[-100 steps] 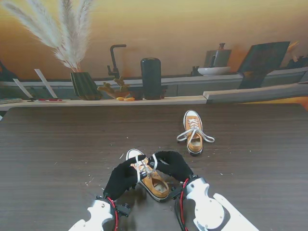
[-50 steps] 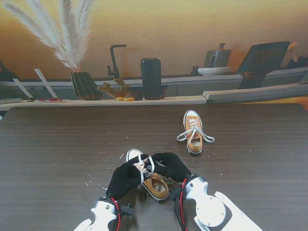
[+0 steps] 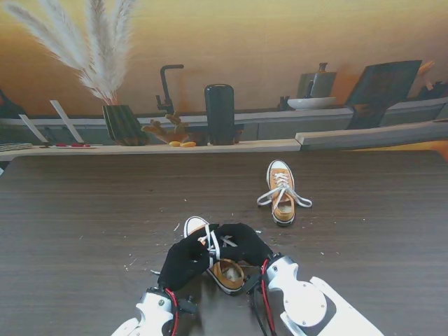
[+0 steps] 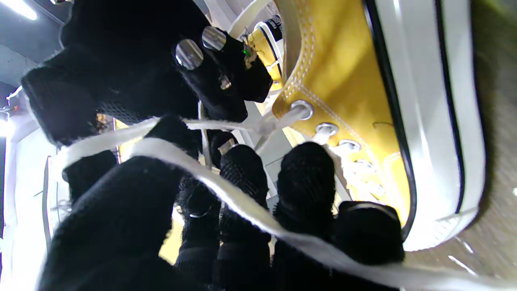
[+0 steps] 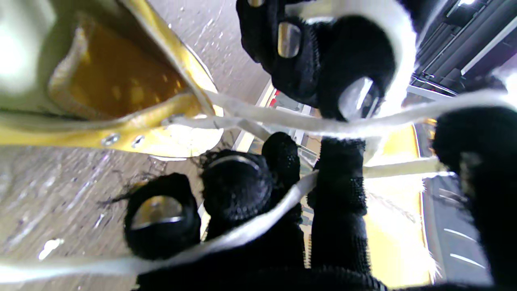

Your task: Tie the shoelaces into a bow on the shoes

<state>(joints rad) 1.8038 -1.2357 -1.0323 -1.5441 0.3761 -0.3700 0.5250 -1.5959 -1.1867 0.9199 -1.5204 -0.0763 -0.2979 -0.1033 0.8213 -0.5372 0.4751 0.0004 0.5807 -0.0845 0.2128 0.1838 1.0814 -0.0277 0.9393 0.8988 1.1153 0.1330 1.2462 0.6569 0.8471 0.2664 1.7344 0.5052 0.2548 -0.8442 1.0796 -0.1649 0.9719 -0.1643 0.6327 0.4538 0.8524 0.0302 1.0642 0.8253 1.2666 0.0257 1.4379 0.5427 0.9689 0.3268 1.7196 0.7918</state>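
The white flat shoelaces [image 3: 213, 243] of the near mustard-yellow canvas sneaker with white rubber sole [image 3: 225, 271] are the item in work; that sneaker lies on the dark wood-grain table [image 3: 84, 210], close to me and a little left of centre, toe pointing away. No finished bow can be seen on it: judged from the strands running taut between the two hands above the eyelets, the knot is in the forming stage, with looping and tightening left. The black-gloved left hand [image 3: 185, 260] has its fingers [image 4: 305, 182] curled, lace crossing over and between them, so it appears to have hold of lace. The black-gloved right hand [image 3: 245, 243] is likewise curled, lace draped across its fingers [image 5: 339, 190]; a firm pinch cannot be confirmed. The second mustard-yellow sneaker [image 3: 282, 193] stands well apart, farther off and to the right, its white laces [image 3: 302, 199] tied in a bow, with loops out to both sides. Both hands cover the near sneaker's tongue in the stand view, and the wrist views are blurred and overexposed, so the lace crossing itself cannot be traced.
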